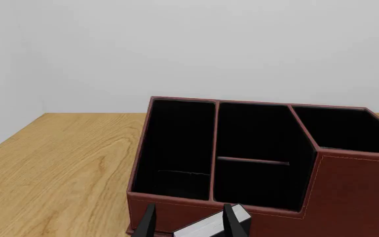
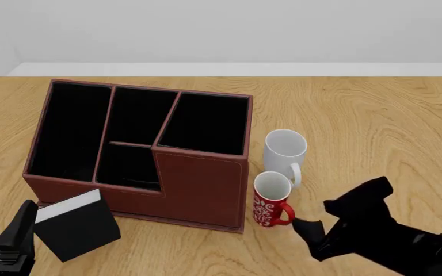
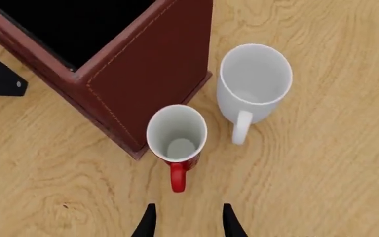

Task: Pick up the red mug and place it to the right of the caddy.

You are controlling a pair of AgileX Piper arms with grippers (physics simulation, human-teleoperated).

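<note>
Only front shows red mug (image 2: 271, 199) pattern, right claw (image 3: 187, 219) open

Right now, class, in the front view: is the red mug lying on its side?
No, the red mug stands upright on the table, its open white mouth facing up, just right of the caddy.

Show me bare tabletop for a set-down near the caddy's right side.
Free: table right of the white mug, out to the edge, and behind both mugs. Crowded: red mug stands tight beside the caddy, white mug just behind, right pincer close in front.
</note>
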